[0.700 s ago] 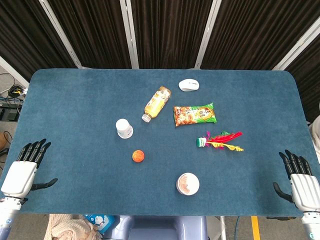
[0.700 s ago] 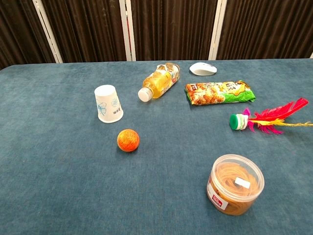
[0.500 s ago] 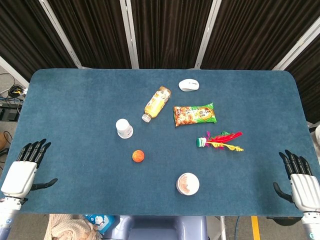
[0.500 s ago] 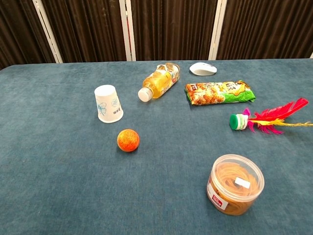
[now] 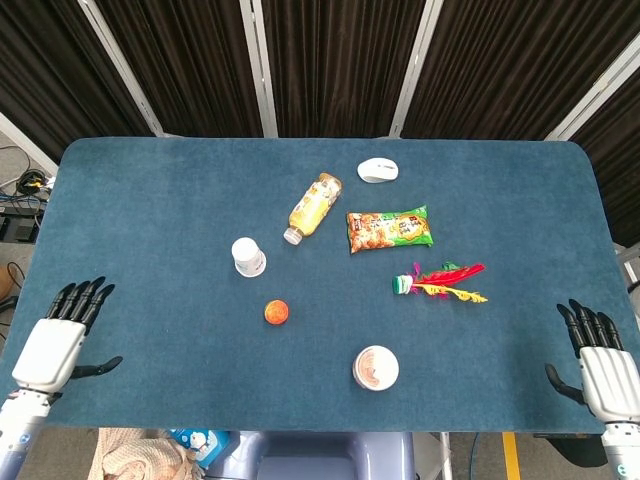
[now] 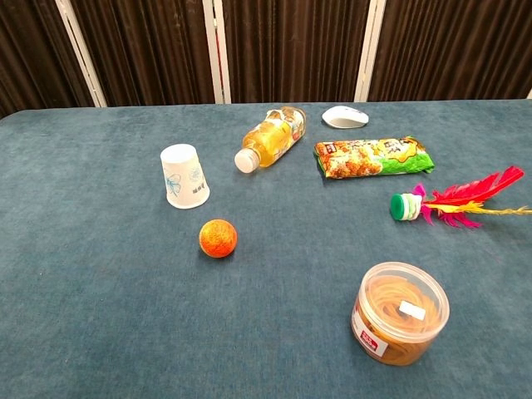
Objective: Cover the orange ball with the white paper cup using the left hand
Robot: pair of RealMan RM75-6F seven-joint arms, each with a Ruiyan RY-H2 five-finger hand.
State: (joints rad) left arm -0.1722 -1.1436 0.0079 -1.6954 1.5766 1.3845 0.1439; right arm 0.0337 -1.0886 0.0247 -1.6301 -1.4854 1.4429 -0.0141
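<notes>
Hands are seen only in the head view, at the near edge of the table (image 5: 150, 200): the left hand (image 5: 58, 340) at the near left corner and the right hand (image 5: 600, 365) at the near right corner, both with fingers spread and nothing held. The first step, the reach toward the cup, is judged to be barely begun, since the left hand is well apart from every object.

One round clear container (image 6: 399, 314) with a clear lid is placed nearest, right of centre. One orange ball (image 6: 218, 238) is found a little farther, left of centre, free on the cloth. One white paper cup (image 6: 184, 175) is standing just beyond the ball, mouth down on the table and slightly to its left; the two are near but not touching.

For the next move, the left hand must be carried forward and to the right, the cup must be gripped around its wall, lifted, and set down over the ball. No turning over is needed, because the mouth is already facing down.

Farther away, one feather shuttlecock (image 6: 453, 202), one snack packet (image 6: 370, 157), one bottle (image 6: 270, 138) lying on its side, and one white computer mouse (image 6: 345, 116) are counted.
</notes>
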